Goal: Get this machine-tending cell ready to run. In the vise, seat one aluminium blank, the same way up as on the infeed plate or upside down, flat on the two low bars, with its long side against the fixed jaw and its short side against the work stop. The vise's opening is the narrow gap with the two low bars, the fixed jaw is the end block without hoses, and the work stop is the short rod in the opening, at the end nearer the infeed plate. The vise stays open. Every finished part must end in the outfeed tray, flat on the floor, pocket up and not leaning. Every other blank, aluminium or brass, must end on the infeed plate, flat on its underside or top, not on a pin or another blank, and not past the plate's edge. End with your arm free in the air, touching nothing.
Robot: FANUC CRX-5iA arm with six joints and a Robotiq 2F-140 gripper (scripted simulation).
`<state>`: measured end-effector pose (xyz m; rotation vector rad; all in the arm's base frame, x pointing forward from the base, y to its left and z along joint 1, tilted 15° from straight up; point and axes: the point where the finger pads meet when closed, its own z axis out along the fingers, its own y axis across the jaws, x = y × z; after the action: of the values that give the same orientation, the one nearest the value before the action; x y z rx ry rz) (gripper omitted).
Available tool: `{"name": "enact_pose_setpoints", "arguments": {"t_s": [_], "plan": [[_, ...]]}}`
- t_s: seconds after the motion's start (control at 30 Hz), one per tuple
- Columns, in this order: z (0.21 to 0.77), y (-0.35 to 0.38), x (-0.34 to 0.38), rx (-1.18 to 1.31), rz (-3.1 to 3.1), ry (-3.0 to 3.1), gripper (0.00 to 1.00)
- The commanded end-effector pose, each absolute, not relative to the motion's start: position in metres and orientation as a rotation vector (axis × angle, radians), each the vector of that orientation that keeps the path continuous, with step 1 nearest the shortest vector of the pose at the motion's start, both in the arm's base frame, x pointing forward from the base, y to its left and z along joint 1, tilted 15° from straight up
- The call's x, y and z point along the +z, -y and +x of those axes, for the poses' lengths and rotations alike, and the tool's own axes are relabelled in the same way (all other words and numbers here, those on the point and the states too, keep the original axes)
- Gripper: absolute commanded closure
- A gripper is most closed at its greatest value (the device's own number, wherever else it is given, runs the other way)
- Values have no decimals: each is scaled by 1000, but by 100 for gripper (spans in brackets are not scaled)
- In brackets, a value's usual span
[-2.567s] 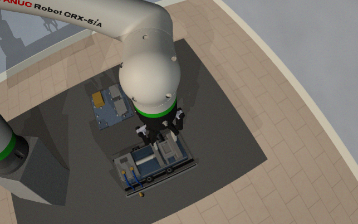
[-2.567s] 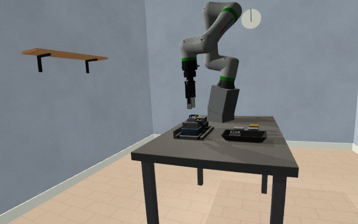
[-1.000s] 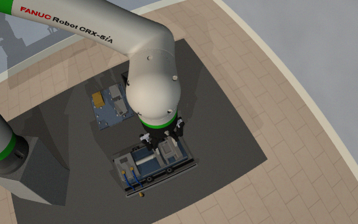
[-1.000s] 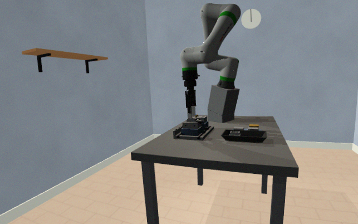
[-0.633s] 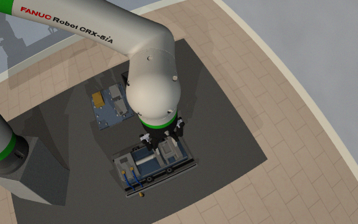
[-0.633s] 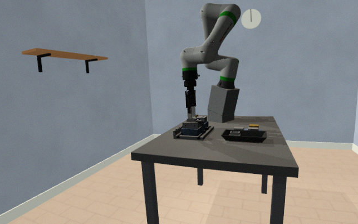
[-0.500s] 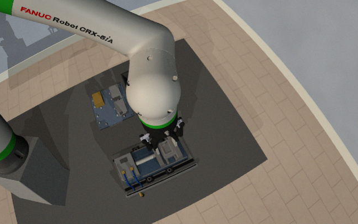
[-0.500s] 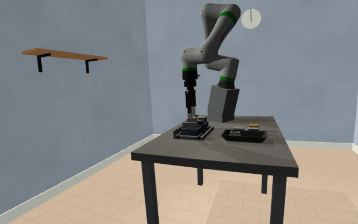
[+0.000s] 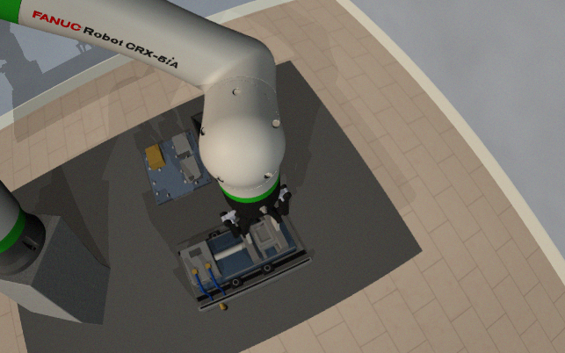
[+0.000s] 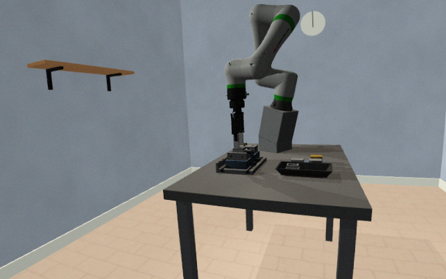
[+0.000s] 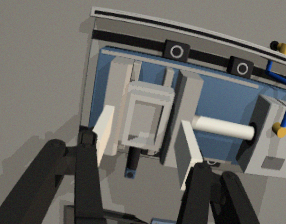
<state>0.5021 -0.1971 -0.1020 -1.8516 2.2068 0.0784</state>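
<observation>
A pale grey finished part [image 11: 147, 117] with a square pocket sits in the vise [image 11: 103, 63] — between the half-spread, empty gripper [image 11: 143, 137] fingertips, gaps either side.

Arm [image 10: 264, 59] folded over, wrist vertical, tool [image 11: 142, 143] pointing down, fingers part-open, holding nothing

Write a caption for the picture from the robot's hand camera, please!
Open gripper hovers over the vise, fingers straddling a pocketed metal part.
</observation>
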Motion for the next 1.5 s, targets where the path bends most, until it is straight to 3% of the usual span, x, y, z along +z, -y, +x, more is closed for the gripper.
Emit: {"name": "enact_pose_setpoints", "arguments": {"t_s": [0.0, 1.47], "plan": [[502, 197, -102, 78, -1851, -2207, 60], [503, 196, -108, 78, -1851, -2207, 60]]}}
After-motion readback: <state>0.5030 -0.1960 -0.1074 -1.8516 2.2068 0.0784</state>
